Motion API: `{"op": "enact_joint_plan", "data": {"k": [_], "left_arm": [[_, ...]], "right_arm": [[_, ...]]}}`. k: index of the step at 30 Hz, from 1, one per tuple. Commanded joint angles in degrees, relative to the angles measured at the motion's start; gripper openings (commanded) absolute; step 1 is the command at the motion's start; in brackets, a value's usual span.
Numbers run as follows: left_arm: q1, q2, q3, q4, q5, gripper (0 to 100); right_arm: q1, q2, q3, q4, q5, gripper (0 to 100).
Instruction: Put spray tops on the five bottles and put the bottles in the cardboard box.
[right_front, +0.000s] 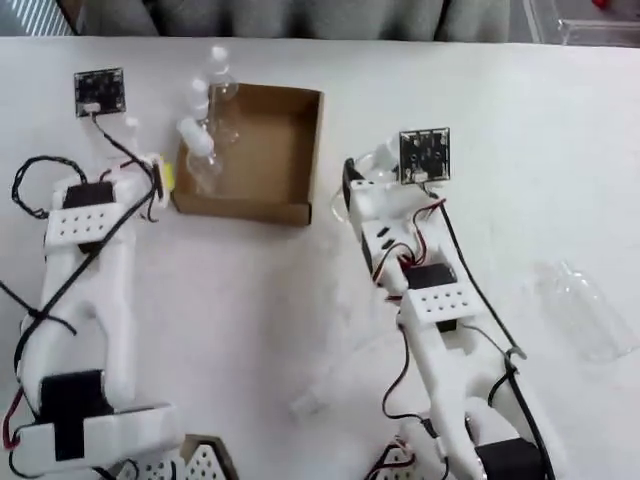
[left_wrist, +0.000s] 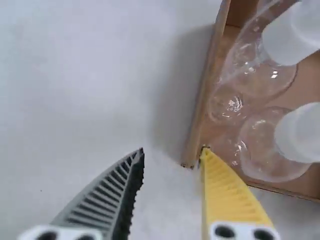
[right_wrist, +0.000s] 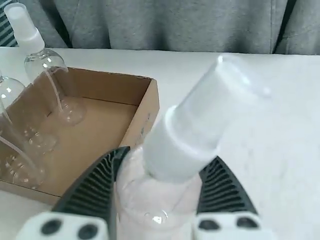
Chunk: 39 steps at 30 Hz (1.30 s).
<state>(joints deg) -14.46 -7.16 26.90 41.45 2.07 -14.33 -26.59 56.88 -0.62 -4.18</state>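
The cardboard box (right_front: 262, 150) lies open at the table's middle left. Up to three clear bottles with white spray tops (right_front: 203, 152) stand along its left side, also seen in the left wrist view (left_wrist: 272, 145) and the right wrist view (right_wrist: 39, 56). My left gripper (left_wrist: 172, 152) is open at the box's near left corner (left_wrist: 189, 162), its yellow finger (left_wrist: 225, 195) touching the wall. My right gripper (right_wrist: 167, 160) is shut on a clear bottle (right_wrist: 150, 200) that carries a white spray top (right_wrist: 200, 125), just right of the box (right_wrist: 105, 125). In the high view this gripper (right_front: 352, 190) sits by the box's right front corner.
A clear bottle (right_front: 585, 310) lies on its side at the right of the table. A small pale piece, perhaps a loose spray top (right_front: 308, 402), lies near the front between the arms. Grey fabric hangs behind the table's far edge.
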Motion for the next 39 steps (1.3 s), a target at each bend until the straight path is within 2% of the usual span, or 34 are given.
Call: {"op": "enact_joint_plan", "data": {"k": [1, 18, 32, 39], "left_arm": [[2.42, 2.77, -5.54, 0.09, -0.44, 18], [2.42, 18.07, -15.03, -0.09, -0.44, 18], [7.78, 23.25, -14.42, 0.35, -0.18, 18], [7.69, 25.36, -14.42, 0.35, -0.09, 18]], "right_arm": [[0.75, -2.15, -0.62, 0.04, -0.44, 1.6], [0.75, -2.15, 0.18, -0.22, -0.44, 1.6], [0.75, -2.15, 0.18, -0.22, -0.44, 1.6], [0.75, -2.15, 0.18, -0.22, -0.44, 1.6]]}}
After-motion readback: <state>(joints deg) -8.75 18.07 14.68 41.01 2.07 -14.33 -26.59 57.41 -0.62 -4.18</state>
